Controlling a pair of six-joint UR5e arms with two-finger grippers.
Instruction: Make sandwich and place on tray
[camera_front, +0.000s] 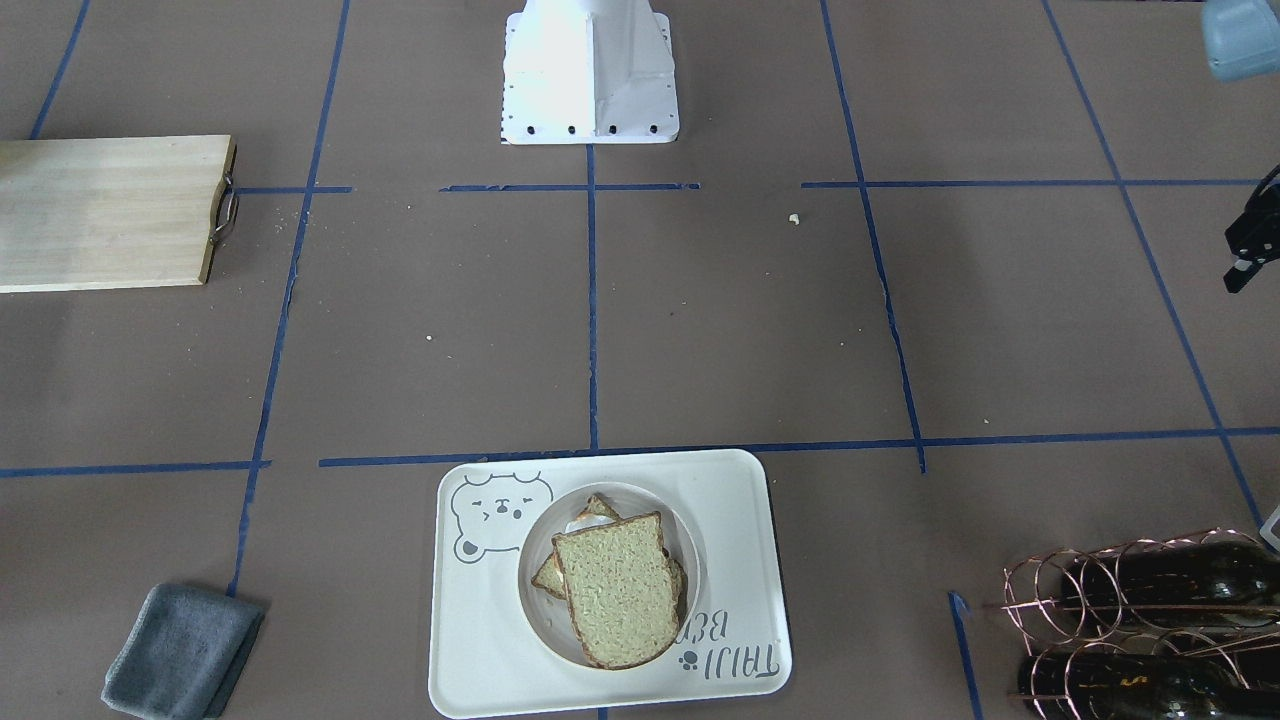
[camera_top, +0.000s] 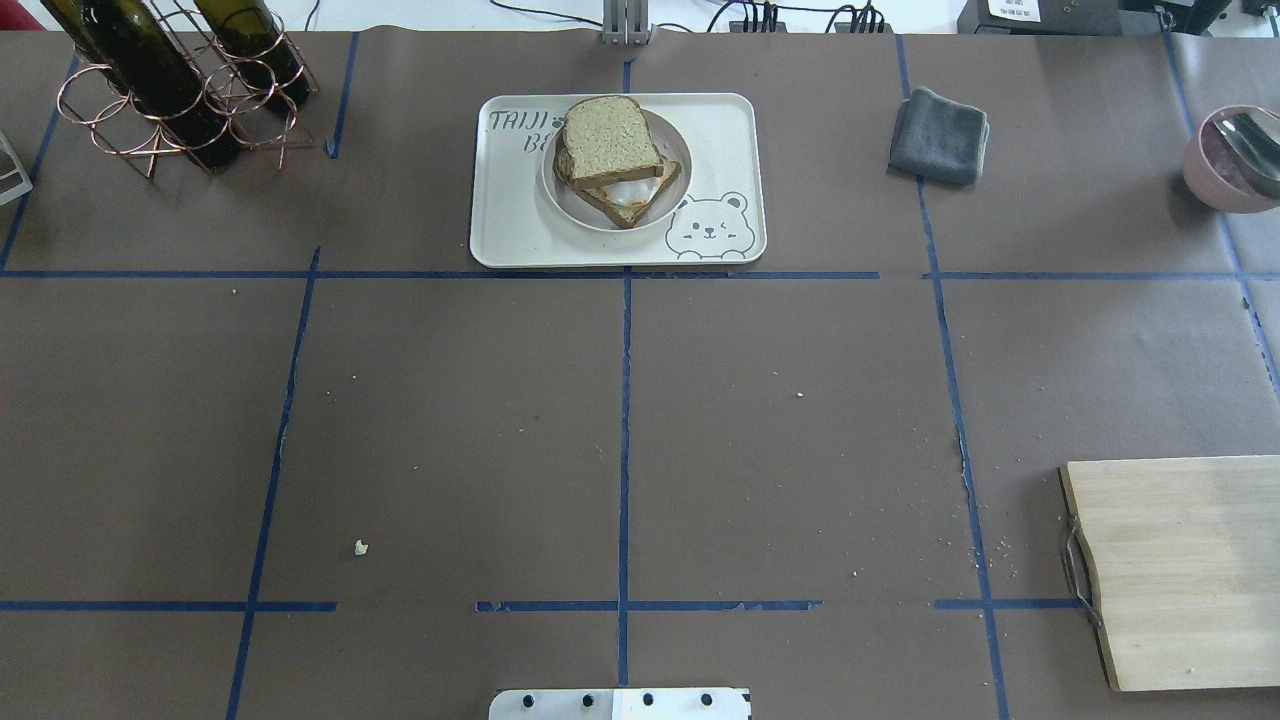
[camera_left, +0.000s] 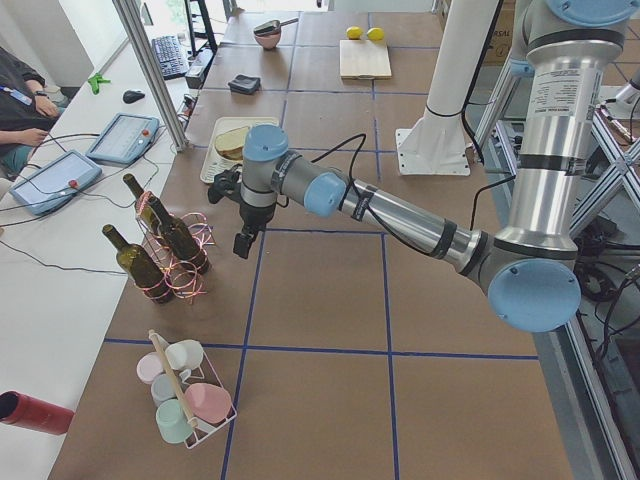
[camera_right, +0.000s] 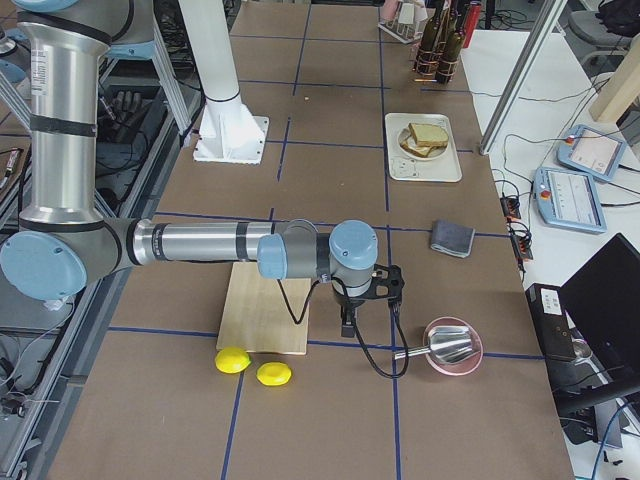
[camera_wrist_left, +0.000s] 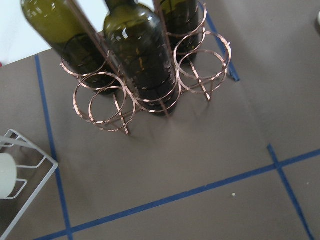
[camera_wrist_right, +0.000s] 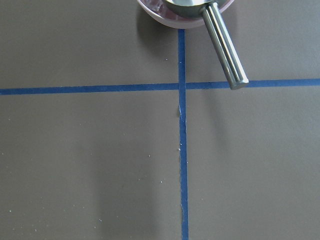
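Observation:
The sandwich, two brown-crusted bread slices with white egg between, lies on a small round white plate on the cream tray with the bear drawing. It also shows in the overhead view on the tray at the table's far middle. My left gripper hangs over the table beside the wine rack, far from the tray; only its edge shows in the front view, and it is open. My right gripper hangs near the pink bowl; it is open.
A wooden board with a metal handle lies near right. A grey cloth lies right of the tray. A copper rack with wine bottles stands far left. A pink bowl with a metal spoon sits far right. Two lemons lie right of the board.

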